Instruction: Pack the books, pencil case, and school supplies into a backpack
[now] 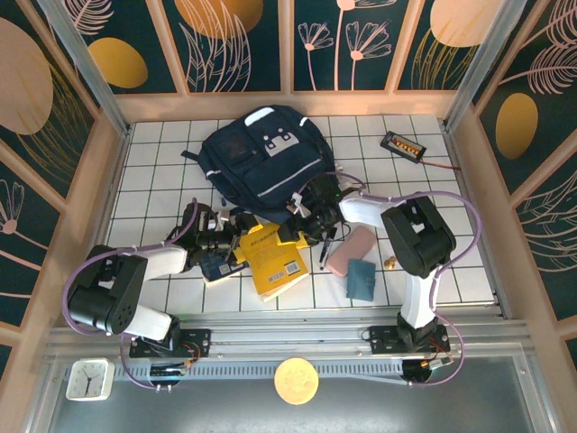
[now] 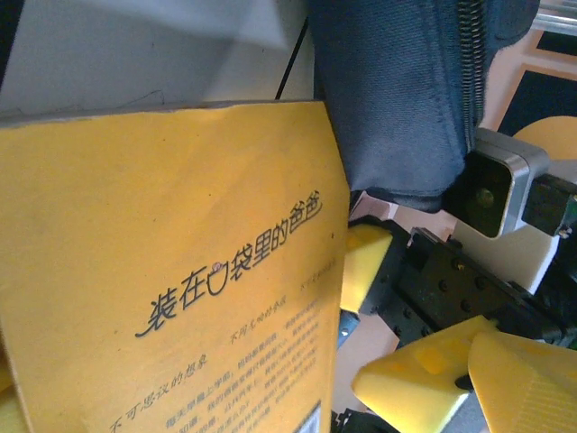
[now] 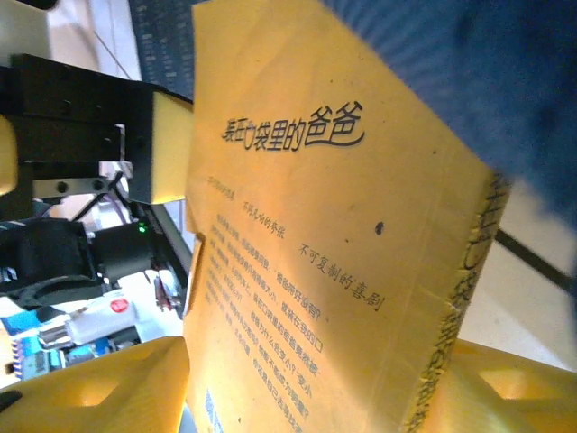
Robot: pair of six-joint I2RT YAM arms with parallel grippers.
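Observation:
The navy backpack point(image 1: 261, 153) lies at the back centre, its opening toward the arms. The yellow book point(image 1: 270, 257) slants up toward it, with my left gripper point(image 1: 236, 239) at its left edge and my right gripper point(image 1: 305, 221) at its top right corner. In both wrist views the book point(image 2: 180, 271) point(image 3: 334, 253) spans the gap between wide-apart fingertips point(image 2: 424, 370) point(image 3: 99, 388); no pad presses a cover. The navy book point(image 1: 216, 267) lies under the left gripper. The pink pencil case point(image 1: 352, 250), teal item point(image 1: 361, 278) and dark pen point(image 1: 322, 254) lie right of the yellow book.
A black tray with orange pieces point(image 1: 402, 144) and a red wire sits at the back right. A small brass object point(image 1: 389, 262) lies by the right arm. Wooden walls close in the tiled table point(image 1: 153, 180). Backpack fabric point(image 2: 406, 90) hangs close above the book.

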